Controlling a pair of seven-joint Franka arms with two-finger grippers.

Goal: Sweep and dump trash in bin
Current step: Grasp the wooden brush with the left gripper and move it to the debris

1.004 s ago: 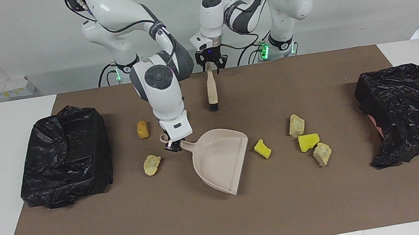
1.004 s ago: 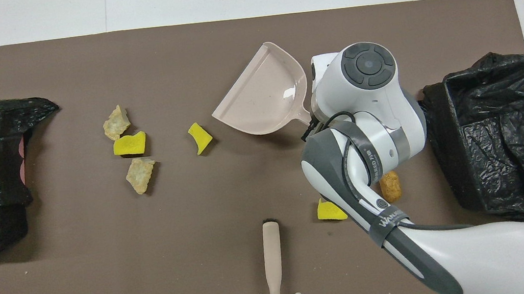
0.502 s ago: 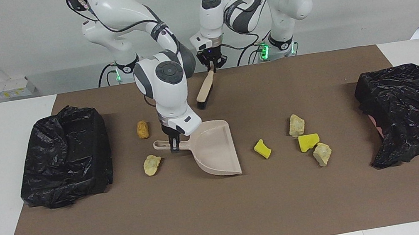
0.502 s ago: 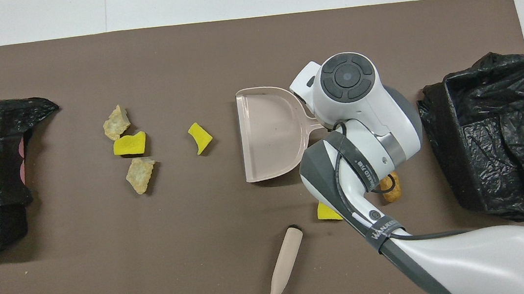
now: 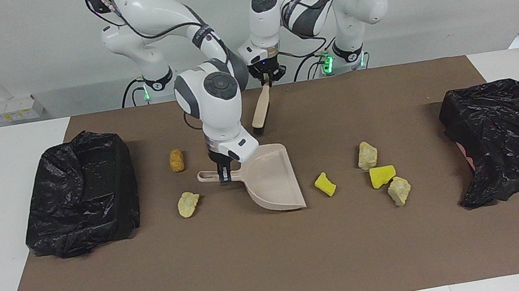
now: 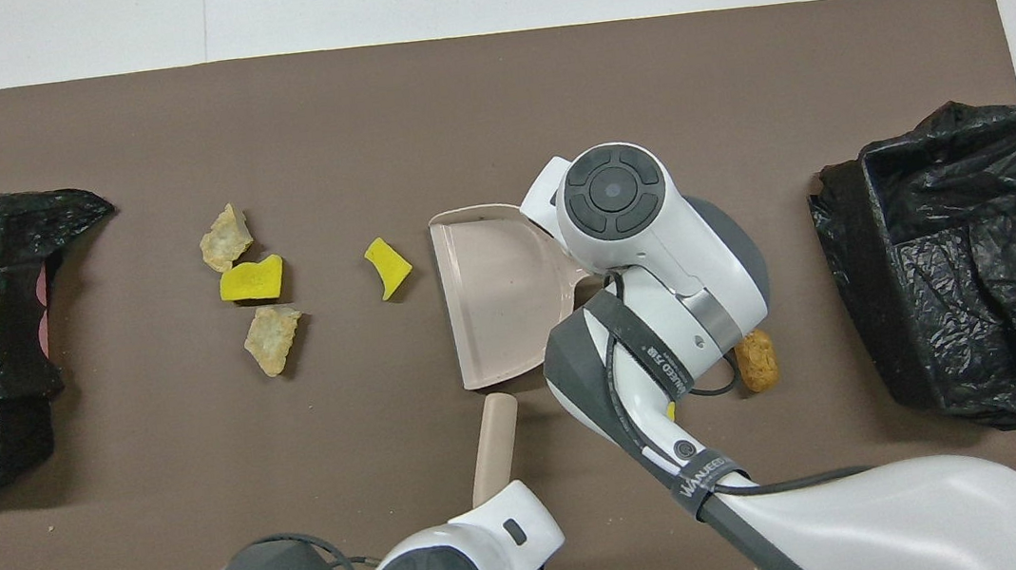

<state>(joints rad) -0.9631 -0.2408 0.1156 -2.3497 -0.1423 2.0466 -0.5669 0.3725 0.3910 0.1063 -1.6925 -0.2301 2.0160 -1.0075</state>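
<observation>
My right gripper (image 5: 224,174) is shut on the handle of the beige dustpan (image 5: 270,180), whose open mouth faces the left arm's end of the table. A yellow sponge chunk (image 5: 325,184) lies just in front of that mouth. Three more pieces of trash (image 5: 382,175) sit clustered toward the left arm's end. A golden-brown lump (image 5: 177,160) and a pale lump (image 5: 188,203) lie beside the handle. My left gripper (image 5: 267,77) is shut on the top of the brush (image 5: 261,108), which hangs tilted over the mat. The overhead view hides both grippers under their wrists.
A black-bagged bin (image 5: 82,192) stands at the right arm's end of the brown mat (image 5: 279,267). A second bagged bin (image 5: 508,137) stands at the left arm's end. In the overhead view my right arm (image 6: 663,305) covers part of the mat beside the dustpan (image 6: 494,291).
My left gripper closed on the brush handle and lifted the brush off the mat. My right gripper turned the dustpan's mouth toward the left arm's end and carried it closer to the yellow chunk.
</observation>
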